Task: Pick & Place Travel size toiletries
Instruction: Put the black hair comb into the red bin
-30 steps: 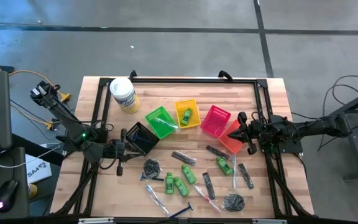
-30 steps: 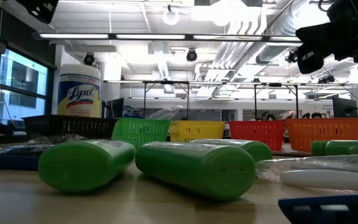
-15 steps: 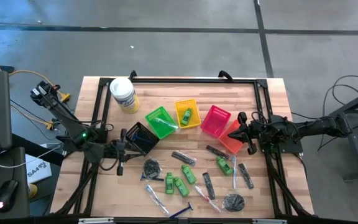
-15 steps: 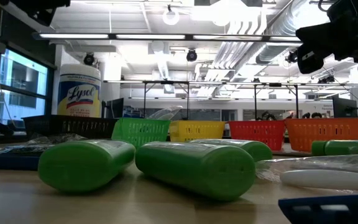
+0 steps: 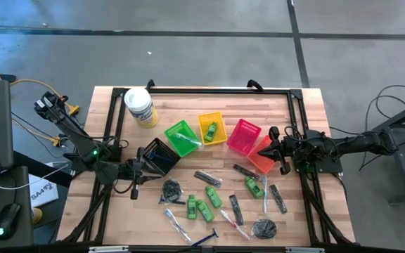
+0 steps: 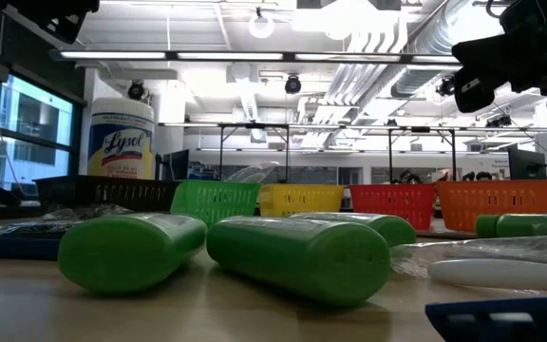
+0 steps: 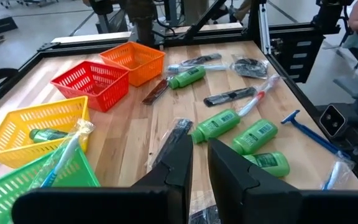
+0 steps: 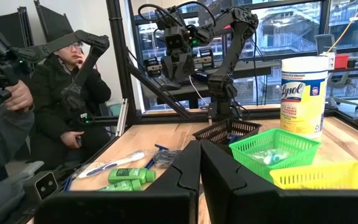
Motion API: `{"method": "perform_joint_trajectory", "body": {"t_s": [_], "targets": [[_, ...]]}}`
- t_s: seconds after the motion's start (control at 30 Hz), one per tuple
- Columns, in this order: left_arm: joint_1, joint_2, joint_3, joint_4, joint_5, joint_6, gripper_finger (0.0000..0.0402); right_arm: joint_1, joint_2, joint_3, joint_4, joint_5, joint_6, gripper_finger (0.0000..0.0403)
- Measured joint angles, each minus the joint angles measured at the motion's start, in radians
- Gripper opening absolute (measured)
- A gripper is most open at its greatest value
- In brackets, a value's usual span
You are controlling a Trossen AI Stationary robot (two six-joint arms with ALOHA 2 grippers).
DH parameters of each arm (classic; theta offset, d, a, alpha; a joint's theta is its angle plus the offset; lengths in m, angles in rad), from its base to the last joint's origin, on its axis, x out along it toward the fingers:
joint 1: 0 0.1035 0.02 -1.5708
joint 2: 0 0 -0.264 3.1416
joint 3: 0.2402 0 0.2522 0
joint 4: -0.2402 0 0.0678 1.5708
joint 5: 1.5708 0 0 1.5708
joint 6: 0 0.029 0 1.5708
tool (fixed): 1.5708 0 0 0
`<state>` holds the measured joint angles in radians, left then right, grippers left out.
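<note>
The travel size toiletries lie loose on the near half of the wooden table: green mini bottles [image 5: 204, 206], black combs [image 5: 208, 178], dark coiled bundles [image 5: 171, 188], wrapped toothbrushes [image 5: 176, 223] and a blue razor [image 5: 206, 239]. One green bottle [image 5: 209, 131] lies in the yellow basket [image 5: 220, 119]. A wrapped toothbrush [image 7: 61, 158] lies in the green basket [image 5: 174, 132]. My left gripper [image 5: 140, 169] [image 7: 199, 140] hangs above the table beside the black basket [image 5: 162, 156], its fingers a narrow gap apart with nothing between them. My right gripper [image 5: 271, 144] [image 8: 199, 149] is shut and empty, raised by the orange basket [image 5: 262, 158].
A row of small baskets crosses the table's middle: black, green, yellow, pink-red [image 5: 244, 135] and orange. A white wipes tub with a yellow label [image 5: 140, 107] stands at the far left. A black frame runs along the table's edges. A seated person [image 8: 73, 93] shows beyond the left side.
</note>
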<state>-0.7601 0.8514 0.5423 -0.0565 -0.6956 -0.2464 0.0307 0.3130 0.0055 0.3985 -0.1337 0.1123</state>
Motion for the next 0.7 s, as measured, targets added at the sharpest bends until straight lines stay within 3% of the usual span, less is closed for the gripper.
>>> {"method": "perform_joint_trajectory", "body": {"t_s": [0.7], "targets": [[0.001, 0.224, 0.004, 0.008, 0.009, -0.045, 0.0047, 0.0, 0.0, 0.0, 0.0, 0.0, 0.0, 0.0003]]}}
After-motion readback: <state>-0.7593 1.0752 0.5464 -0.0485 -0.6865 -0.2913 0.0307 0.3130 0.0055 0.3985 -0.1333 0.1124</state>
